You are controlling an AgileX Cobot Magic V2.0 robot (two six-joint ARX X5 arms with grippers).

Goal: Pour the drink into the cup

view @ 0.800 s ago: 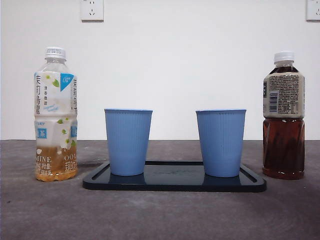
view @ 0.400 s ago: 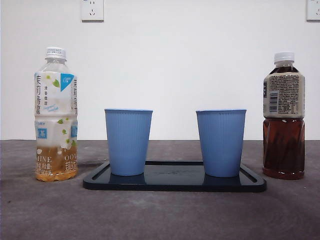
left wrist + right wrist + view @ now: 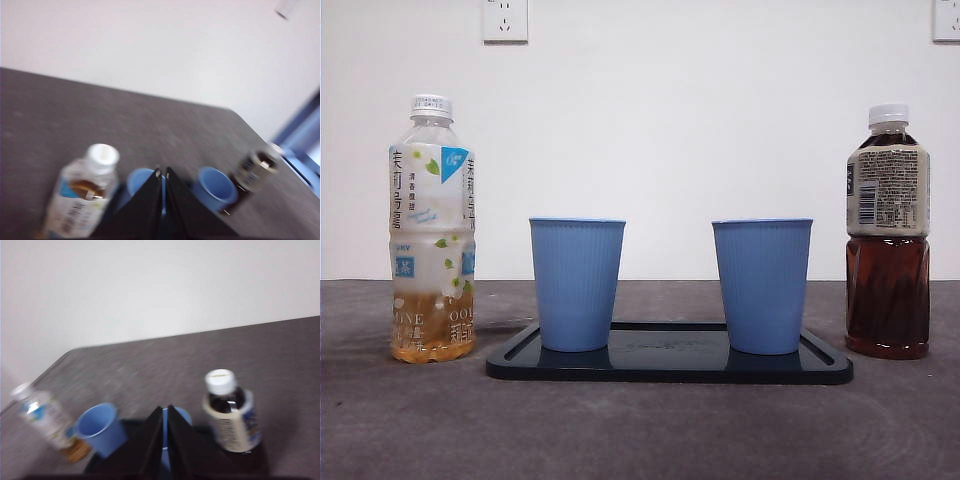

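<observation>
Table [image 3: 640, 430]: dark grey, mottled surface, carrying every item listed below.

Tray [image 3: 670, 362]: black, flat and low-rimmed, lying on the table beyond both pairs of jaws, between the two bottles.

Pale tea bottle [image 3: 431, 230]: clear plastic, white cap, flowered label, a little amber drink at the bottom. Stands upright off one end of the tray, apart from it. In the left wrist view it sits just beside that arm's jaws, untouched.

Dark tea bottle [image 3: 888, 232]: white cap, beige label, dark brown drink more than half full. Upright off the other end of the tray. In the right wrist view it sits just beside that arm's jaws, untouched.

Two blue cups [image 3: 577, 284] [image 3: 761, 285]: ribbed, upright on the tray, well apart from each other, one toward each end.

Left gripper [image 3: 162, 175]: jaws pressed together, grasping nothing, raised above the table with the tray beyond their tips.

Right gripper [image 3: 163, 411]: jaws likewise clenched on nothing, raised, with a cup showing past their tips.
</observation>
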